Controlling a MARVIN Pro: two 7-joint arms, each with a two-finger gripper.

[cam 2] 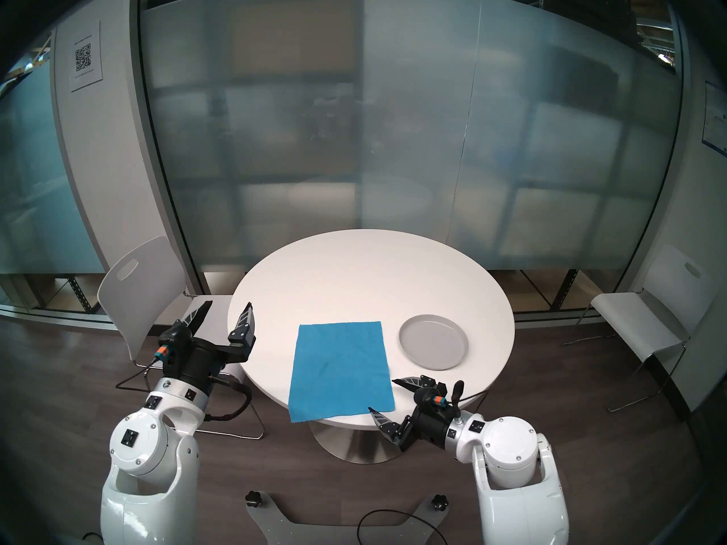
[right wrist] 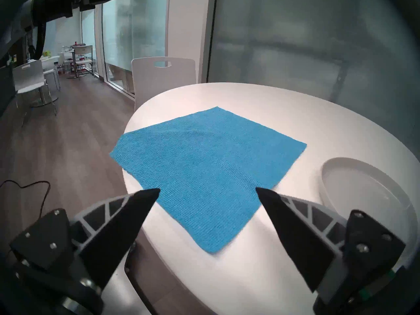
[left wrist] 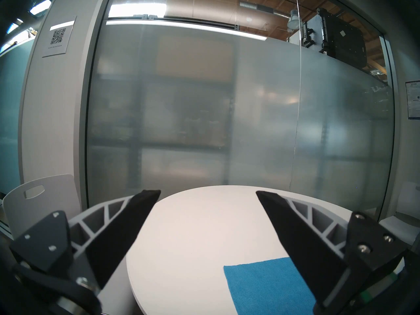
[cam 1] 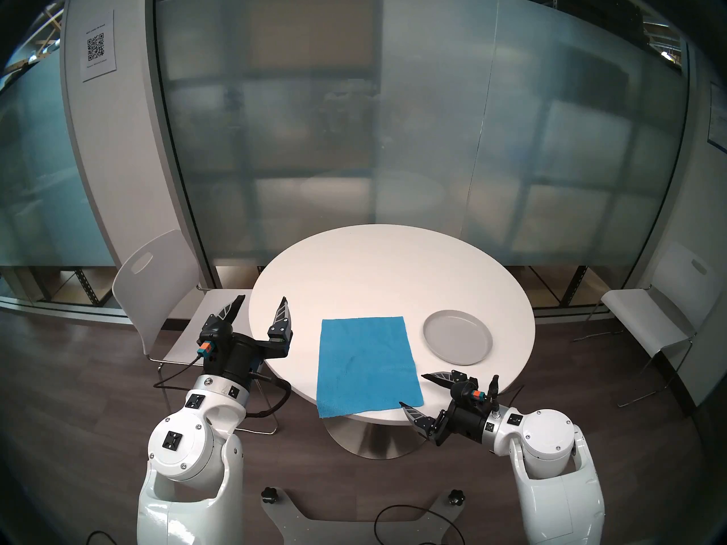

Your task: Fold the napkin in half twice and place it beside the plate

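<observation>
A blue napkin (cam 1: 368, 365) lies flat and unfolded on the round white table (cam 1: 389, 273), its near left corner hanging over the front edge. It also shows in the right wrist view (right wrist: 204, 171) and the left wrist view (left wrist: 268, 285). A plain light-grey plate (cam 1: 457, 336) sits to its right, also in the right wrist view (right wrist: 363, 194). My left gripper (cam 1: 261, 299) is open and empty over the table's left edge, left of the napkin. My right gripper (cam 1: 413, 390) is open and empty by the napkin's near right corner, not touching it.
A white chair (cam 1: 157, 292) stands at the table's left, close behind my left gripper. Another white chair (cam 1: 661, 320) stands to the right. A frosted glass wall (cam 1: 393, 139) runs behind the table. Cables lie on the wooden floor near my base.
</observation>
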